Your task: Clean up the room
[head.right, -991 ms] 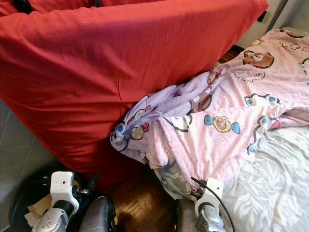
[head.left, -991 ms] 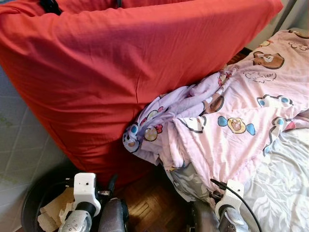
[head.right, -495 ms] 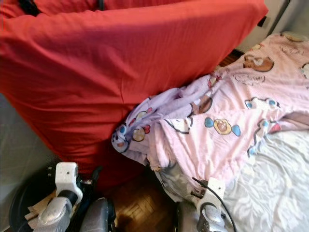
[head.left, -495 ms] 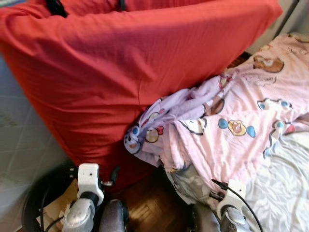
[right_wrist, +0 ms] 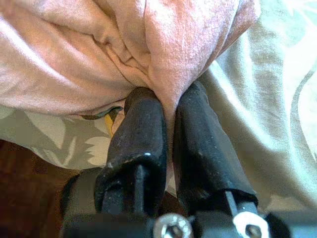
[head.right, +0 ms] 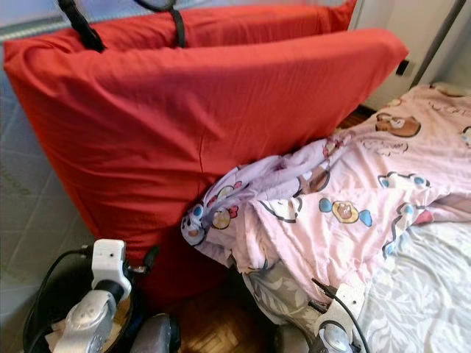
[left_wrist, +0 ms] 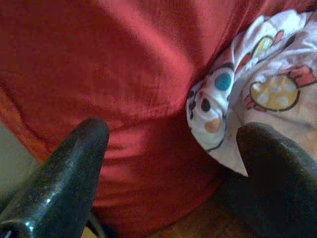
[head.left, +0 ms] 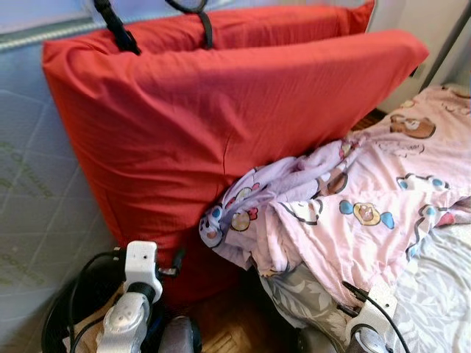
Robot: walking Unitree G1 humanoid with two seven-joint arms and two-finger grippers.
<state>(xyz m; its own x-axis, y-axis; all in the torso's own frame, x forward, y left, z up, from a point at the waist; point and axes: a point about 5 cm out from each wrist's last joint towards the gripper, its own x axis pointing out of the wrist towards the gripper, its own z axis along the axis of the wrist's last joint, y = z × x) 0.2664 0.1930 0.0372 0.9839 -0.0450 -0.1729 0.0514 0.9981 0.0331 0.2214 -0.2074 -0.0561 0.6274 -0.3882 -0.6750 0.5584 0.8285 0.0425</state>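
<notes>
A pink blanket (head.left: 368, 191) printed with cartoon bears and sweets lies rumpled on the bed, its lilac corner (head.left: 228, 217) hanging against a big red cushion (head.left: 221, 110). My right gripper (right_wrist: 169, 96) is shut on a fold of the pink blanket (right_wrist: 163, 44) at the bed's edge; the right arm (head.left: 375, 312) is low at the right. My left gripper (left_wrist: 173, 134) is open, with nothing between its fingers, facing the red cushion (left_wrist: 99, 64) and the blanket's spotted corner (left_wrist: 223, 99). The left arm (head.left: 140, 276) is low at the left.
The red cushion leans on an upright grey quilted mattress (head.left: 37, 198), with black straps (head.left: 118, 29) over its top. A dark round bin (head.left: 73, 309) with paper scraps and a cable is at the bottom left. A grey leaf-print sheet (head.left: 441, 294) covers the bed. Wooden floor (head.left: 228, 331) lies between.
The camera has tilted up and drawn back, so the cushion's top edge and straps now show. The blanket and cushion lie as before, and both arms stay low.
</notes>
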